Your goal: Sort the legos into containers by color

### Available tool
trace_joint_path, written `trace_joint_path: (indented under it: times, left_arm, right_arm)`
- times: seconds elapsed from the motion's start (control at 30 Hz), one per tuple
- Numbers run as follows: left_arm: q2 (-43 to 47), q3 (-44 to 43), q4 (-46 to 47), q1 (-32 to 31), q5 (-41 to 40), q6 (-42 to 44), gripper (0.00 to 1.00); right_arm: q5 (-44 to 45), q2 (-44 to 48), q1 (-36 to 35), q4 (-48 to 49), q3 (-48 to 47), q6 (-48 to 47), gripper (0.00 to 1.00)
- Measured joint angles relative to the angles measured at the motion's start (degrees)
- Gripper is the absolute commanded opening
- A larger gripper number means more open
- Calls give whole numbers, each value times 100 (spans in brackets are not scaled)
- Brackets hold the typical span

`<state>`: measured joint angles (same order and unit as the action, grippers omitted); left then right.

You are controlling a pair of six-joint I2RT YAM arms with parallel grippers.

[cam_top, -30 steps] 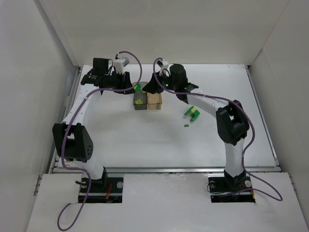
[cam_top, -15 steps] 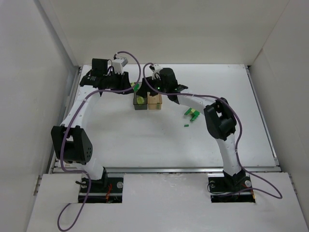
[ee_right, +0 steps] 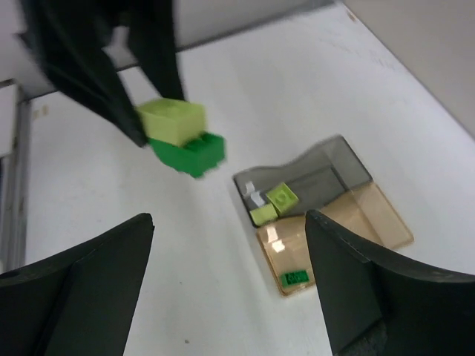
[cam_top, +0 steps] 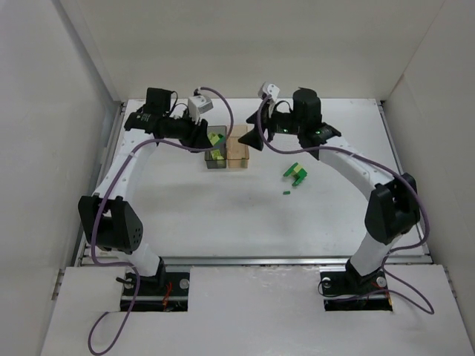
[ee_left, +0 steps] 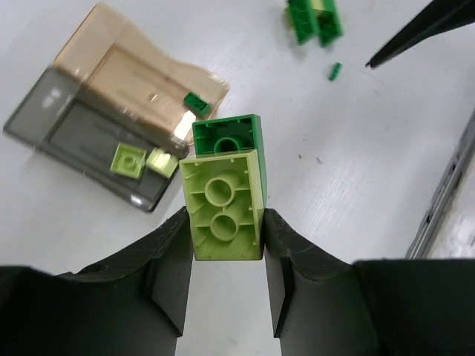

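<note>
Clamping the yellow brick by its long sides, the left jaws held it over the table near the boxes; we judged that its mated green brick, jutting free, lay ahead of the wide-apart right jaws.

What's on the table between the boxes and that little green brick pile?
Nothing, just bare white table, seen from the top camera. The boxes and pile sit apart.

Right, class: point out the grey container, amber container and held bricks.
grey container (ee_left: pixel 74 130), left wrist view, bare floor.
amber container (ee_left: pixel 126 70), left wrist view, bare floor.
held bricks (ee_left: pixel 223 215), left wrist view, yellow underside.
</note>
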<state>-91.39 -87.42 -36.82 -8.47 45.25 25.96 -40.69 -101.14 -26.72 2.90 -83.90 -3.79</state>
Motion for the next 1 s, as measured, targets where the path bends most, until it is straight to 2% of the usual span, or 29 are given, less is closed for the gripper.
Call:
trace_joint_path:
  times: [0.1, 0.23, 0.33, 0.53, 0.57, 0.6, 0.7, 0.77, 0.8, 0.83, 1.0]
  left_arm:
    - [-15, -332, -483, -264, 396, 896, 0]
    - [-35, -636, -990, -586, 896, 1746, 0]
    - [-37, -682, -1220, -704, 1069, 2074, 0]
    - [-37, -684, -1447, -782, 1169, 2337, 0]
    - [-37, -684, -1453, -782, 1172, 2354, 0]
    - [-37, -686, -1462, -782, 1176, 2371, 0]
    - [-37, -704, -1440, -780, 1130, 2433, 0]
    - [-37, -710, -1469, -780, 1119, 2496, 0]
    - [-37, -713, -1478, -782, 1128, 2524, 0]
    - [-37, -715, -1473, -782, 1126, 2522, 0]
    - [-37, -715, -1419, -782, 1106, 2341, 0]
  right_arm:
    - [-769, 323, -85, 76, 50, -483, 88]
    - [-1484, 199, -356, 76, 50, -809, 88]
    - [-1784, 24, -437, 4, 50, -901, 88]
    - [-1963, -57, -426, -74, 50, -979, 75]
    - [-1961, -57, -426, -74, 52, -988, 71]
    - [-1956, -57, -426, -74, 61, -997, 60]
    - [-2026, -52, -422, -83, 127, -968, 44]
    - [-2061, -55, -431, -92, 133, -925, 30]
    - [-2083, -52, -431, -103, 133, -905, 20]
    - [-2094, -52, -431, -101, 133, -903, 1]
    - [-2085, -52, -420, -98, 138, -859, 0]
